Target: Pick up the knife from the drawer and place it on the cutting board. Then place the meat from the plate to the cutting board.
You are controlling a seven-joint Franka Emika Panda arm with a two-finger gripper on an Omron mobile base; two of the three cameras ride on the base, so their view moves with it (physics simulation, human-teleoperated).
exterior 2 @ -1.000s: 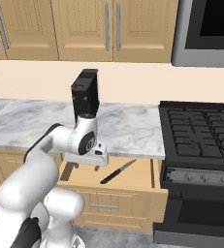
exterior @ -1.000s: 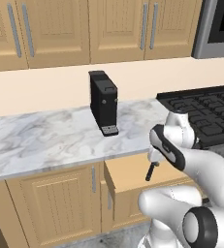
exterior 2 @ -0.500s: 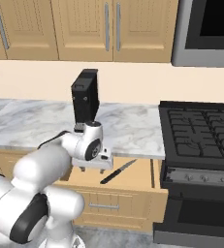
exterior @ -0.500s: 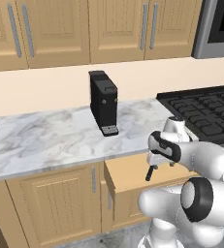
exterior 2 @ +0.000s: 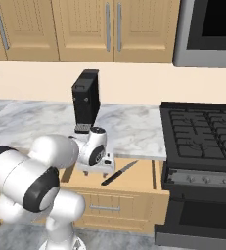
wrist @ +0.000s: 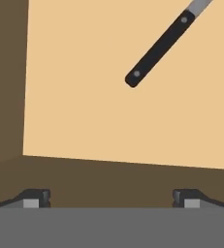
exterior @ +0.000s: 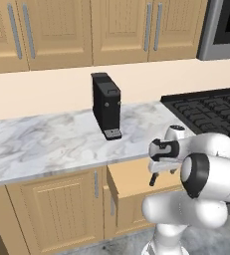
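gripper (wrist: 111, 196) spread wide, empty, over drawer (exterior 2: 144, 172); knife (wrist: 157, 48) lies ahead; advise advancing, straddling handle crosswise before closing.

Even, bright light (rendered), sharp, soft shadows.

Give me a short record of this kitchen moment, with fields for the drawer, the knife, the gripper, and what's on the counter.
drawer: open, pulled out below the marble counter
knife: lying flat on the drawer floor, dark handle toward the arm, not gripped
gripper: open, hanging over the drawer beside the knife handle; fingertips spread apart
on counter: black coffee machine
beside counter: black stove
task stage: knife not yet picked up
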